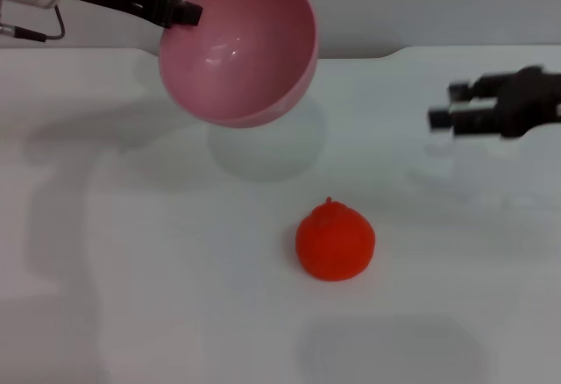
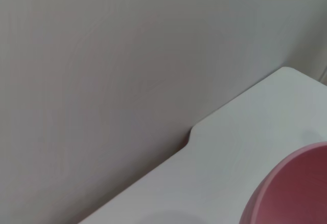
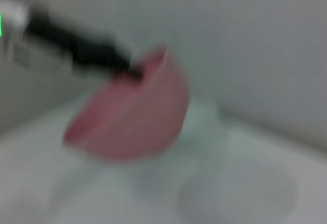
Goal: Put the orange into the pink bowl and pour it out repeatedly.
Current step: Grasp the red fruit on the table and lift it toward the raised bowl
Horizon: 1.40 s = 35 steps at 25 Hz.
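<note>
The left pincer point(image 1: 186, 11) is clamped on the rim of the pink bowl point(image 1: 241, 46) and holds it up in the air, tipped so its open side faces the front. The bowl has nothing in it.

The orange point(image 1: 335, 241) sits on the white tabletop point(image 1: 131, 270), in front of the bowl and a little to the right of it, well apart from it. Its small stem points up, so it stands upright. It looks like it was just poured out.

The right pincer point(image 1: 438, 114) hangs above the tabletop, to the right of the bowl and behind the orange. Its fingers look apart and hold nothing, but they are blurry, so that is my best guess. This arm is the nearer one to the orange, so I think it should reach forward and down to pick it up next.

The left wrist view shows only a slice of the bowl and the wall. The right wrist view is smeared, and the orange is not in it.
</note>
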Tool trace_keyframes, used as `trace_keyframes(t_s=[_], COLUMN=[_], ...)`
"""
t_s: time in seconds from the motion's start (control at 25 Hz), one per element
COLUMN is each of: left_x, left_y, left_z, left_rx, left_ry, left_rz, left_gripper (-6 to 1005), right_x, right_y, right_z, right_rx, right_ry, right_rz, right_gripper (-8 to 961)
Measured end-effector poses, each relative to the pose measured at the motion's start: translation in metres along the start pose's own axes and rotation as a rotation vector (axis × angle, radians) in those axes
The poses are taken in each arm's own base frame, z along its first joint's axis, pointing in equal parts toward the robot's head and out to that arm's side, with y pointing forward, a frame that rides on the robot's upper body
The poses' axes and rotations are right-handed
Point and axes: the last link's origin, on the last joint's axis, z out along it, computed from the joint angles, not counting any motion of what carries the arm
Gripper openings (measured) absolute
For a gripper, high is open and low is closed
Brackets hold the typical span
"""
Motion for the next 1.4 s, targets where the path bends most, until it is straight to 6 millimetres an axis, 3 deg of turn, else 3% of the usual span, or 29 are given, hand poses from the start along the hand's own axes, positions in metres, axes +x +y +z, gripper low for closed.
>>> trace_keyframes(t_s=[0.28, 0.52, 1.0, 1.4], left_x=[-0.009, -0.019, -0.027, -0.027], left_y=[-0.001, 0.000, 0.006, 0.008], left_z=[0.001, 0.003, 0.008, 0.010], left_rx=[-0.001, -0.009, -0.023, -0.028], left_ry=[-0.004, -0.007, -0.019, -0.017], left_rz=[-0.026, -0.052, -0.062, -0.060], left_gripper=[56, 58, 61, 64], right_x=[-0.022, -0.013, -0.004, 0.014], right_y=[0.027, 0.044, 0.078, 0.088], right_z=[0.056, 0.099, 0.133, 0.155], right_rx=[-0.024, -0.029, -0.121, -0.136], right_ry=[0.431, 0.649, 0.604, 0.603], right_rz=[-0.200, -0.336, -0.441, -0.410], right_gripper=[645, 645, 646, 645])
